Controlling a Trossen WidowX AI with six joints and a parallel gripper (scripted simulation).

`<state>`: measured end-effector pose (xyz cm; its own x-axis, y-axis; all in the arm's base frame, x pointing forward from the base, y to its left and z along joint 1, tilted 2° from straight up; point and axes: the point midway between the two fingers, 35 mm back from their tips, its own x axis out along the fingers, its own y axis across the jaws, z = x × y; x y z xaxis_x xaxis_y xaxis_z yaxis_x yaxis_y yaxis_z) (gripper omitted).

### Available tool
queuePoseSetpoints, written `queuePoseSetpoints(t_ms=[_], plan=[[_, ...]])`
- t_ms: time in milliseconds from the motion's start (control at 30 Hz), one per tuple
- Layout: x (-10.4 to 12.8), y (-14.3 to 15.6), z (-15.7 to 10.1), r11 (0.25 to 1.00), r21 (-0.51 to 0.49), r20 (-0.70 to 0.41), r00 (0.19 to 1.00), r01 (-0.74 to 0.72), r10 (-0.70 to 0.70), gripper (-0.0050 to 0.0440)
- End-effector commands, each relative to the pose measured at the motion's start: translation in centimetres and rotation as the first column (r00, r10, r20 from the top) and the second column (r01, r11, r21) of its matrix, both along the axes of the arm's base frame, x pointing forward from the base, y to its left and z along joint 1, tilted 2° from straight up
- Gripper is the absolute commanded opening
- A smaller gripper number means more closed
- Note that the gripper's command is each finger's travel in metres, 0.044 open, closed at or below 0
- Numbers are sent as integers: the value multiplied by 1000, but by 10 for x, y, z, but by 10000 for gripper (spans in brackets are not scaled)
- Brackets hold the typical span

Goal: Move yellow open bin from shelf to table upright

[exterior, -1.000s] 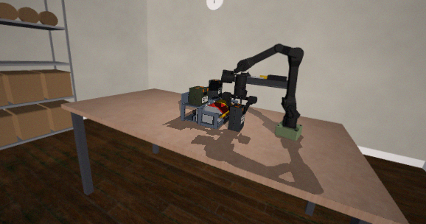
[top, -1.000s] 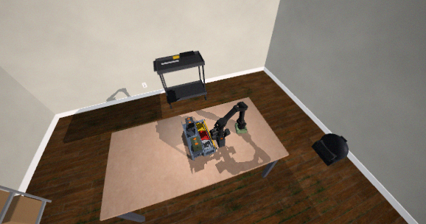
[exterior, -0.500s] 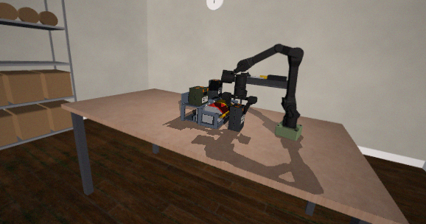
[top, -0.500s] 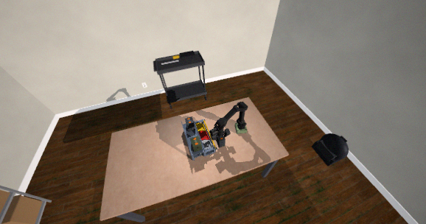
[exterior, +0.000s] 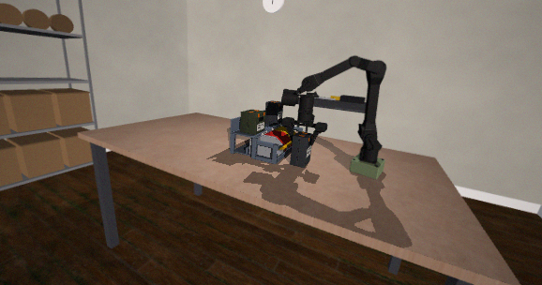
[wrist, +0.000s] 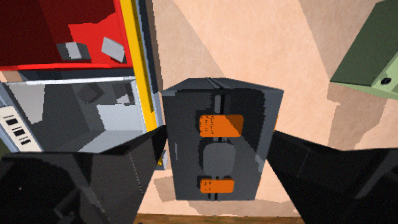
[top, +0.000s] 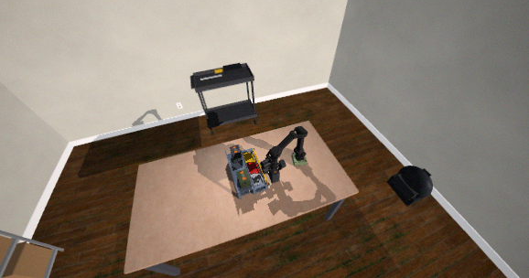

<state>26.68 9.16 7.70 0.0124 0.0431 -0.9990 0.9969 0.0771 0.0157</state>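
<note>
A small blue-grey shelf [top: 238, 189] [exterior: 240, 144] stands mid-table with several bins in it. The yellow bin [top: 250, 155] [exterior: 283, 130] sits in the shelf; in the wrist view only a yellow edge [wrist: 129, 45] shows, beside a red tray [wrist: 85, 35] with small grey parts. A grey bin [wrist: 75, 117] [exterior: 265, 151] sits below it. My gripper [wrist: 209, 128] [top: 275, 172] [exterior: 304, 130] is open. It straddles a dark bin with orange labels [wrist: 220, 100] [exterior: 300, 152] that stands upright on the table beside the shelf; the fingers stand clear of its sides.
The arm's green base [top: 299, 161] [exterior: 367, 167] [wrist: 367, 55] is right of the shelf. A green bin [exterior: 250, 120] sits on the shelf's top. Off the table are a black cart [top: 224, 94], a dark object on the floor [top: 412, 184] and a rack of boxes [exterior: 37, 111].
</note>
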Motion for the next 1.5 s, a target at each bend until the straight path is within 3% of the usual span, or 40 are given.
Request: queuePoseSetpoints(t_ms=[0,867,1033,1467], plan=[[3,1,6,1000,7,22,1000,0,0,425],[3,1,6,1000,7,22,1000,0,0,425],[2,0,23,1000,7,22,1000,0,0,425],[3,0,21,1000,7,21,1000,1,-1,425]])
